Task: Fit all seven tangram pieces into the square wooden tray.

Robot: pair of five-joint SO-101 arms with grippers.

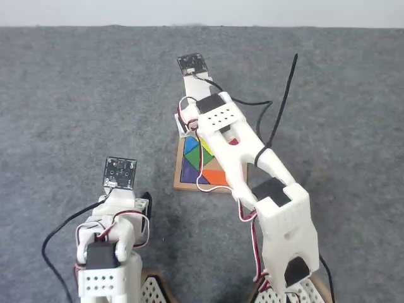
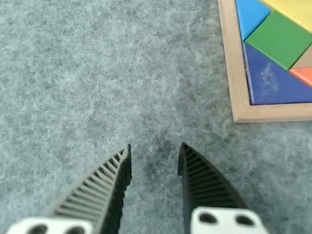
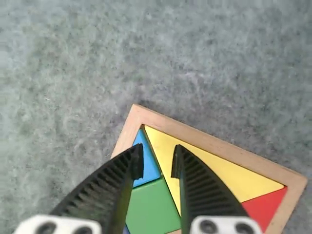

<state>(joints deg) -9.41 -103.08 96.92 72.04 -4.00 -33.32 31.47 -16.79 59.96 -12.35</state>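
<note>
Nearest, the left arm [image 1: 107, 252] sits folded to the near-left of the square wooden tray [image 1: 177, 172]. Its left claw [image 2: 155, 155] hangs over the grey felt-covered counter [image 1: 76, 95] with its ribbed black fingers [image 2: 114, 180] apart and nothing between them. The tray's near-left corner lies a little beyond the tips and does not touch them.

The tray lies flat on the counter. Being square, it has no long axis. Its left rim runs almost straight away from the arms, leaning slightly right as it goes.

A dark blue triangle [image 2: 273, 83] has its square corner tucked into the tray's near-left corner, and an orange piece [image 2: 304, 75] touches its slanted side. Farther in, a green square [image 2: 280, 39] stands on its point relative to the rim. A small light blue triangle [image 2: 248, 14] lies against the left rim just beyond it.

Farthest, a large yellow triangle [image 3: 219, 170] lays its long side along the tray's far rim, with its apex pointing back toward the tray's middle. A red triangle [image 3: 265, 204] fills the far-right corner.

The right arm [image 1: 252, 158] stretches across the tray from the near-right. Its right claw [image 3: 157, 163] hovers over the tray's far-left part, above the seam between light blue and yellow. Its fingers are a narrow gap apart and hold nothing.
</note>
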